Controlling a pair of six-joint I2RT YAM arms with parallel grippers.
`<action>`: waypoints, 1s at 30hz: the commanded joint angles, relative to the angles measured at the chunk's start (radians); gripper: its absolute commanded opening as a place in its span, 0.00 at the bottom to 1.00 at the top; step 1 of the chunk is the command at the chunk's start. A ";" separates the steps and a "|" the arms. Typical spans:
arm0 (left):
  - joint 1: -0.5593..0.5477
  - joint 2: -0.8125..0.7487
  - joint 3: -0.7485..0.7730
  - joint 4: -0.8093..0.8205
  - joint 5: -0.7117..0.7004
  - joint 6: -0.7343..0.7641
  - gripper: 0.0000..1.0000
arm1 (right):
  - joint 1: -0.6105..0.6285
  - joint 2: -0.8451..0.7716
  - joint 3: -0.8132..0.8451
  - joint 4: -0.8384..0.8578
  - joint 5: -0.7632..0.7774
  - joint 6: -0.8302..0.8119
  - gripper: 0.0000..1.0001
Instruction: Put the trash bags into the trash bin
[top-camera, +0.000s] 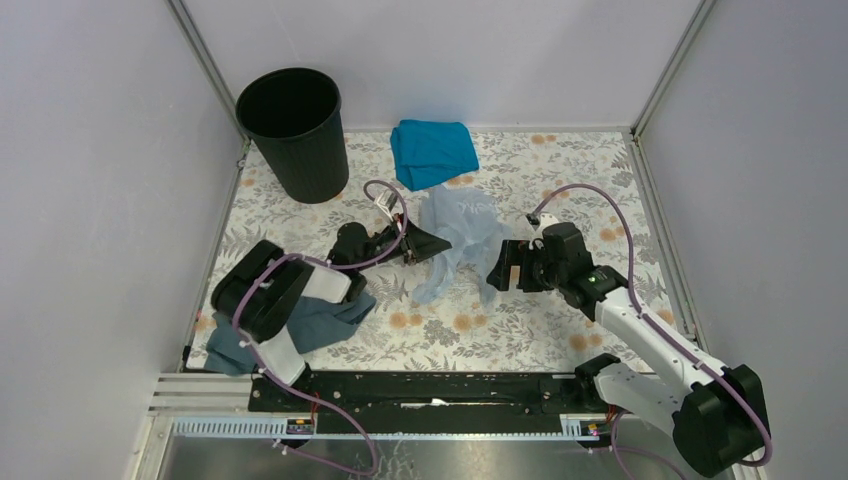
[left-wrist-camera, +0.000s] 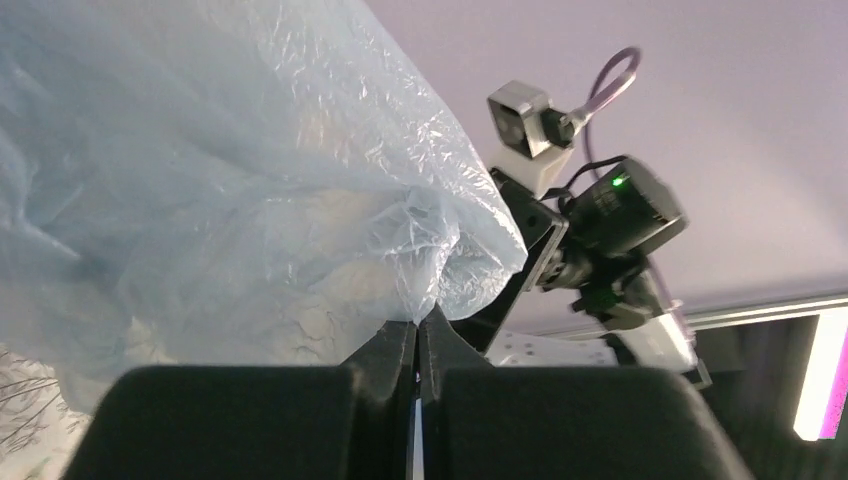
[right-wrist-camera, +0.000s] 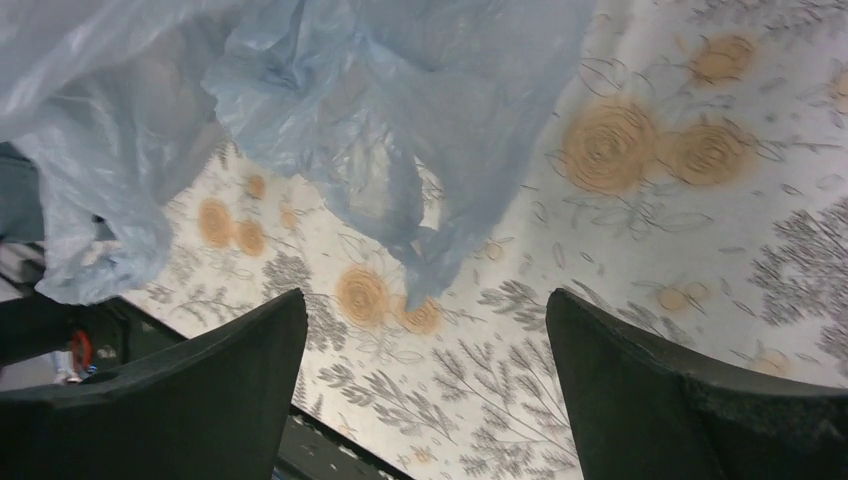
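The left claw (left-wrist-camera: 417, 335) pinches the bag (top-camera: 462, 222) by its edge; the right claw (top-camera: 503, 266) gapes wide beside the bag, bin (top-camera: 300, 140) well left

My left arm (top-camera: 262, 292) and right arm (top-camera: 640, 330): black joints, white links, lilac cables (left-wrist-camera: 612, 78); right gripper (right-wrist-camera: 425, 297): black wedge fingers (right-wrist-camera: 200, 400).

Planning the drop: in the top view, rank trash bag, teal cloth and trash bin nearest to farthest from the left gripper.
1. Trash bag, pinched in the left gripper.
2. Teal cloth, just beyond it.
3. Trash bin, far-left corner.
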 joint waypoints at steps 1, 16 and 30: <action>0.016 0.125 -0.017 0.497 0.041 -0.310 0.00 | 0.005 0.001 -0.062 0.213 -0.079 0.065 0.95; 0.016 0.091 0.007 0.495 -0.030 -0.317 0.00 | 0.005 -0.127 -0.376 0.753 -0.001 0.111 0.91; 0.016 0.084 0.050 0.493 -0.039 -0.344 0.00 | 0.005 -0.035 -0.442 0.917 -0.044 0.058 0.80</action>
